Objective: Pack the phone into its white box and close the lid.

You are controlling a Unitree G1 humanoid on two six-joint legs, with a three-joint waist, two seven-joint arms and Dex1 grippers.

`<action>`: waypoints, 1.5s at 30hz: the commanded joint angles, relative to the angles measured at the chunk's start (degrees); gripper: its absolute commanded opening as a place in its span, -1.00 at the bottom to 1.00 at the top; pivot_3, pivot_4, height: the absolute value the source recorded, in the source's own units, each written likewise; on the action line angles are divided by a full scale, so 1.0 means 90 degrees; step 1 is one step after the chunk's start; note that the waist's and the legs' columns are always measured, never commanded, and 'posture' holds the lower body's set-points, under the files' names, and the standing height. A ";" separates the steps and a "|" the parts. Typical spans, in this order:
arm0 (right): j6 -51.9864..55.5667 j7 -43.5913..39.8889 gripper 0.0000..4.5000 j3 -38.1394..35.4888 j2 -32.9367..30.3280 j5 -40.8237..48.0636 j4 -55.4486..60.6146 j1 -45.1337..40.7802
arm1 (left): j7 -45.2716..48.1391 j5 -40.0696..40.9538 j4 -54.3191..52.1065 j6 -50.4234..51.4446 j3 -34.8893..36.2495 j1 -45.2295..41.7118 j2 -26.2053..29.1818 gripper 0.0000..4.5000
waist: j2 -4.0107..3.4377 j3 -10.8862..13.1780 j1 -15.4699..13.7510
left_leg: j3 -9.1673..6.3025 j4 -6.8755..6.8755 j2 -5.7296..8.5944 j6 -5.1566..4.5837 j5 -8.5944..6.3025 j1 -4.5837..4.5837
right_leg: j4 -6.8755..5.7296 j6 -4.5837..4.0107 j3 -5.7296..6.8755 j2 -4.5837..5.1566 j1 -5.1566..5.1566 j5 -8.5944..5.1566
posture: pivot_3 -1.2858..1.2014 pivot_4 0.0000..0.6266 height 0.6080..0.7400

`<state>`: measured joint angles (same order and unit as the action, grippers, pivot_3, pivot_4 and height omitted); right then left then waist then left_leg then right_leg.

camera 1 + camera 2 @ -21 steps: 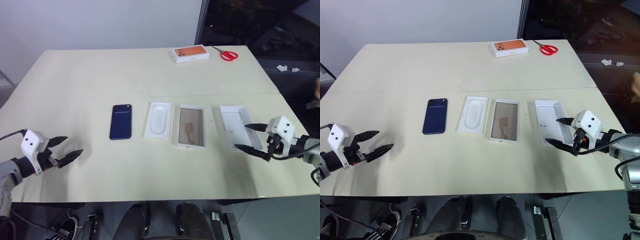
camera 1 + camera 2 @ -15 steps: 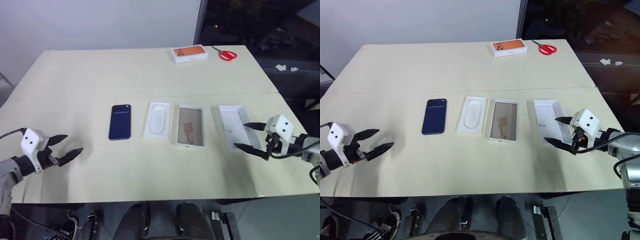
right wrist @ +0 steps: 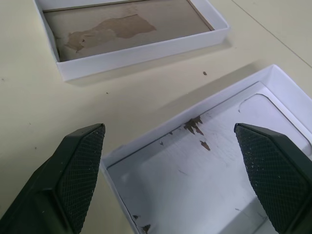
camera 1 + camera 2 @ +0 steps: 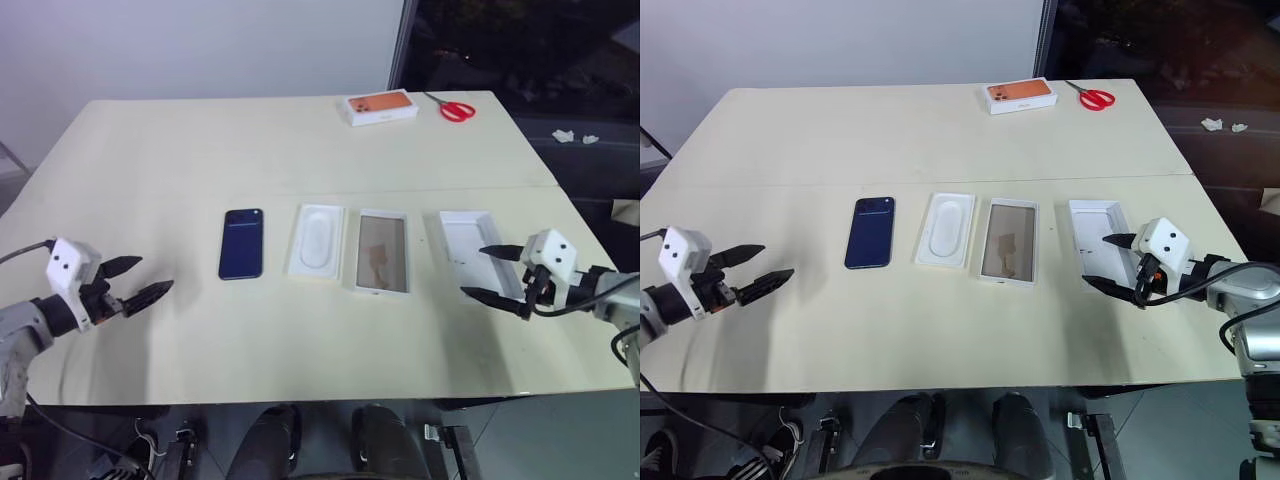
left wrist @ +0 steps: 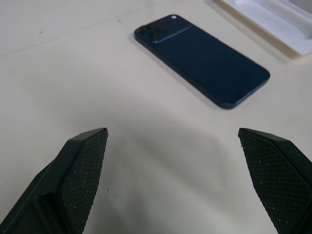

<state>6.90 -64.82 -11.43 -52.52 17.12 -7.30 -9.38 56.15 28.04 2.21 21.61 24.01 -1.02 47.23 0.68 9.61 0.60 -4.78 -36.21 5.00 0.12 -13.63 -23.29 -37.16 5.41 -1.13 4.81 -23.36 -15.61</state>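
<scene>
The dark blue phone (image 4: 241, 244) lies flat on the cream table, left of centre, and also appears in the left wrist view (image 5: 202, 58). The white box (image 4: 382, 251), with a brown-stained floor, sits at centre and holds nothing. To its right the lid (image 4: 470, 252) lies inside up, white with a few brown flecks (image 3: 219, 161). My left gripper (image 4: 156, 272) hovers open near the front left, well short of the phone. My right gripper (image 4: 472, 271) is open at the lid's near end, with the lid's corner between its fingers (image 3: 83, 161) and not gripped.
A white moulded insert tray (image 4: 317, 240) lies between the phone and the box. At the table's far side are an orange-topped box (image 4: 381, 106) and red scissors (image 4: 456, 108). The table's right edge runs just past my right gripper.
My left gripper has shifted slightly away from the front edge, toward the phone. My right gripper has edged a little to the left over the lid. The things on the table have not moved.
</scene>
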 commanded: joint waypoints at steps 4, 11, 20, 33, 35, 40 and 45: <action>-0.0015 0.0048 0.97 0.0181 0.0050 0.0024 0.0296 -0.0514 | -0.0914 0.0497 -0.0902 0.1412 -0.0469 -0.0939 -0.0370 1.00 | 0.0000 0.0000 -0.0006 | -0.0001 -0.0002 0.0000 0.0000 0.0000 0.0000 | -0.0002 0.0001 0.0001 -0.0002 0.0000 0.0001 | 0.03 -0.52 1.00; -0.0064 0.0066 0.97 0.0543 0.0163 -0.0077 0.0306 -0.0932 | -0.1970 0.0877 -0.1123 0.2686 -0.1150 -0.2016 -0.1486 1.00 | 0.0004 0.0001 -0.0004 | -0.0001 -0.0008 0.0002 0.0001 0.0001 -0.0001 | -0.0007 0.0002 0.0002 -0.0007 0.0001 0.0001 | 0.03 -0.52 1.00; 0.0112 0.0118 0.97 0.0826 0.0326 -0.0091 0.0658 -0.1299 | -0.2997 0.0803 0.0226 0.3375 -0.1740 -0.3245 -0.3139 1.00 | 0.0007 0.0002 0.0003 | -0.0001 -0.0021 0.0004 0.0003 0.0003 -0.0003 | -0.0017 0.0003 0.0003 -0.0013 0.0000 0.0001 | 0.03 -0.52 1.00; 0.0058 0.0214 0.97 0.0926 0.0429 -0.0181 0.0702 -0.1272 | -0.3674 0.1207 0.2258 0.4518 -0.1117 -0.4526 -0.4240 1.00 | 0.0014 0.0006 -0.0020 | -0.0002 -0.0055 0.0006 0.0008 0.0006 -0.0009 | -0.0025 0.0004 0.0009 -0.0016 0.0006 0.0001 | 0.03 -0.52 1.00; 0.0053 0.0217 0.97 0.0914 0.0432 -0.0189 0.0702 -0.1275 | -0.3680 0.1156 0.2323 0.4511 -0.1117 -0.4523 -0.4294 1.00 | 0.0012 0.0005 -0.0033 | -0.0003 -0.0067 0.0006 0.0006 0.0004 -0.0009 | -0.0027 0.0005 0.0011 -0.0016 0.0016 0.0001 | 0.03 -0.52 1.00; 0.0023 0.0210 0.97 0.0880 0.0431 -0.0211 0.0693 -0.1238 | -0.3687 0.1071 0.2280 0.4502 -0.1195 -0.4455 -0.4402 1.00 | 0.0012 0.0005 -0.0056 | -0.0003 -0.0085 0.0007 0.0007 0.0003 -0.0009 | -0.0027 0.0005 0.0009 -0.0015 0.0024 0.0001 | 0.03 -0.52 1.00; 0.0004 0.0213 1.00 0.0875 0.0435 -0.0224 0.0678 -0.1238 | -0.3863 0.1215 0.2431 0.4618 -0.0886 -0.4419 -0.4561 0.63 | 0.0012 0.0005 -0.0143 | -0.0001 -0.0088 0.0008 0.0007 0.0003 -0.0009 | -0.0026 0.0005 0.0008 -0.0014 0.0025 0.0001 | 0.03 -0.52 1.00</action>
<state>7.91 -63.15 -2.28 -48.41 14.74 -2.70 -20.24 22.43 38.20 22.63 61.36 14.97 -41.57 6.74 0.79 9.66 -0.68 -4.79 -37.01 5.08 0.18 -13.61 -23.38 -37.40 5.45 -1.06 4.69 -23.14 -15.61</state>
